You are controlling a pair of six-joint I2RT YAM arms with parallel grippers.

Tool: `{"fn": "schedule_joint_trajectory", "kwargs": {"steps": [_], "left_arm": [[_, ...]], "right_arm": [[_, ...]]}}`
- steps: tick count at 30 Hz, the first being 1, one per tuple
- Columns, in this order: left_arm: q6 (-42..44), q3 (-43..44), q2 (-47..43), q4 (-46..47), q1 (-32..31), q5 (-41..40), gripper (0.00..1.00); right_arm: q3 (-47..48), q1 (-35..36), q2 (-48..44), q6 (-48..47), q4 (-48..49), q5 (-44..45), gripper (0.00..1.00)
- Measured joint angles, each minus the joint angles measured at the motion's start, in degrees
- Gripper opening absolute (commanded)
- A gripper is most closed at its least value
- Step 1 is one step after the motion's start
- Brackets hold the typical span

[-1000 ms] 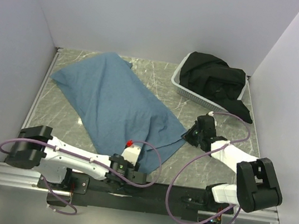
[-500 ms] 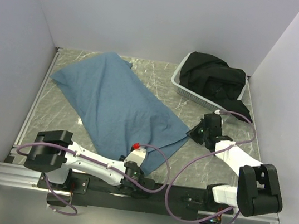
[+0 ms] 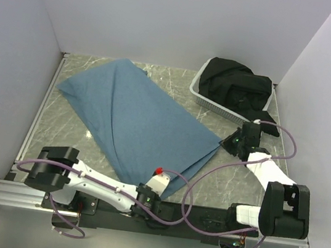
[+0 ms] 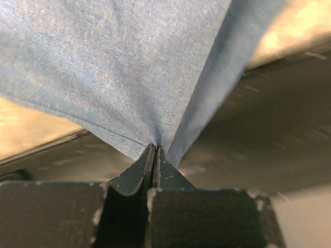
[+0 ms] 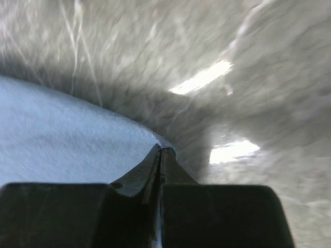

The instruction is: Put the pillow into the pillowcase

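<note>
Left gripper (image 4: pixel 155 147) has just clamped pillowcase (image 3: pixel 135 116) at lower centre, right gripper (image 5: pixel 160 150), pulled rightward, clamps its right corner; case-stretching step, next likely needs finding the opening.

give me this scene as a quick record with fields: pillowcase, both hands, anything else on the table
pillowcase: dusty blue, spread diagonally across the table
left hand: shut, pinching the pillowcase's near corner
right hand: shut, pinching the pillowcase's right corner
pillow: not visible in any view
basket: white, far right corner, holding black cloth
</note>
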Motion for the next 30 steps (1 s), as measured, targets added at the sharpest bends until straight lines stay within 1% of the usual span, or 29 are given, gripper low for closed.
{"fn": "schedule_joint_trajectory", "kwargs": {"steps": [3,7,9,13,14,15,16,18,19,21,22,24,25,26,27,28,30], "left_arm": [[1.95,-1.05,-3.30,5.07,-1.40,2.99,0.01],[4.20,-6.82,-10.54,15.21,-1.90,8.52,0.01],[5.25,-8.48,-11.23,18.38,-1.95,10.64,0.01],[6.80,-10.71,-9.70,24.30,-2.01,13.64,0.01],[7.08,-10.97,-9.29,25.55,-2.01,14.25,0.01],[7.26,-11.10,-8.98,26.49,-2.01,14.73,0.01],[7.52,-11.15,-8.61,27.56,-2.01,15.30,0.01],[8.28,-11.15,-7.82,29.64,-2.01,16.48,0.02],[8.66,-11.15,-7.41,30.34,-2.01,17.49,0.08],[9.33,-11.15,-6.14,31.63,-2.12,19.23,0.21],[9.66,-11.15,-5.57,32.15,-2.12,19.89,0.31],[10.27,-11.15,-5.22,32.68,-2.16,21.14,0.51],[10.34,-11.15,-5.38,32.65,-2.29,21.68,0.65],[10.86,-11.15,-5.64,32.72,-2.34,21.92,0.70],[10.97,-11.15,-6.19,32.63,-2.36,22.21,0.75],[11.23,-11.13,-6.93,32.48,-2.36,22.29,0.81],[11.80,-11.08,-9.60,32.26,-2.23,22.25,0.85]], "right_arm": [[0.98,-2.91,0.35,-0.92,-1.20,-0.90,0.00],[1.22,-4.98,2.27,-1.86,-3.32,-1.62,0.00],[1.22,-5.44,3.41,-2.01,-4.17,-2.05,0.00],[1.22,-6.75,5.64,-2.12,-4.68,-3.41,0.00],[1.22,-6.91,6.03,-2.16,-4.72,-3.50,0.05],[1.22,-7.02,6.16,-2.27,-4.79,-3.52,0.09],[1.22,-7.06,6.19,-2.32,-4.87,-3.52,0.21],[1.25,-7.13,6.19,-2.36,-4.85,-3.41,0.32],[1.27,-7.19,6.16,-2.60,-4.57,-3.13,0.42],[1.70,-7.56,5.90,-2.75,-4.50,-2.97,0.54],[1.84,-7.58,5.51,-2.95,-4.57,-2.93,0.61],[1.88,-7.61,4.24,-3.13,-4.70,-2.73,0.67],[1.97,-7.63,3.34,-3.30,-4.98,-2.54,0.74],[2.16,-7.65,2.36,-3.39,-5.40,-2.45,0.86],[2.32,-7.67,1.31,-3.48,-5.70,-2.34,0.88],[2.58,-7.72,0.07,-3.41,-6.14,-2.36,0.99],[2.86,-7.78,-2.91,-3.58,-6.56,-2.29,1.00]]}}
